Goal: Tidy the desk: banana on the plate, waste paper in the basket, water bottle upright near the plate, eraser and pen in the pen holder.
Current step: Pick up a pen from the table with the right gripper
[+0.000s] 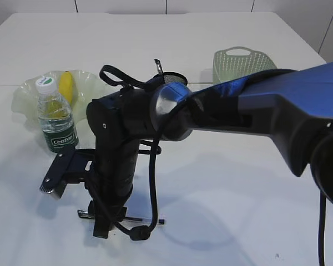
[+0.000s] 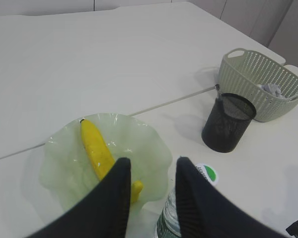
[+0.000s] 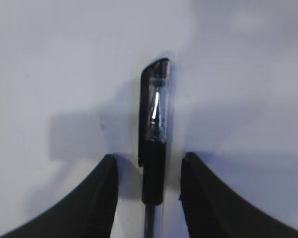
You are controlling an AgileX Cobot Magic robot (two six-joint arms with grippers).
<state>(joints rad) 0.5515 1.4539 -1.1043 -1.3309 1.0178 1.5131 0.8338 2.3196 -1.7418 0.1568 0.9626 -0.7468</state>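
The right gripper [image 3: 148, 198] hung part-open astride the pen [image 3: 155, 134], which lay flat on the near desk [image 1: 238, 183], gripping nothing; closing on so thin a barrel off-centre might have rolled it away or pinched only its clip.

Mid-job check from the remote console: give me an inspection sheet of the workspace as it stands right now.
Surface: plain white desk, bare near the basket.
Job's things: yellow banana in the ruffled pale green glass plate; clear water bottle with white cap upright beside the plate; crumpled paper in the sage-green perforated basket; black mesh pen holder beside it; black capped pen flat on the desk; eraser not seen.
Clutter: nothing seen.
Grippers: left gripper open above the plate and bottle; right gripper open, straddling the pen.
Cables: black cable looping along the right arm.
Surroundings: pale wall panels.
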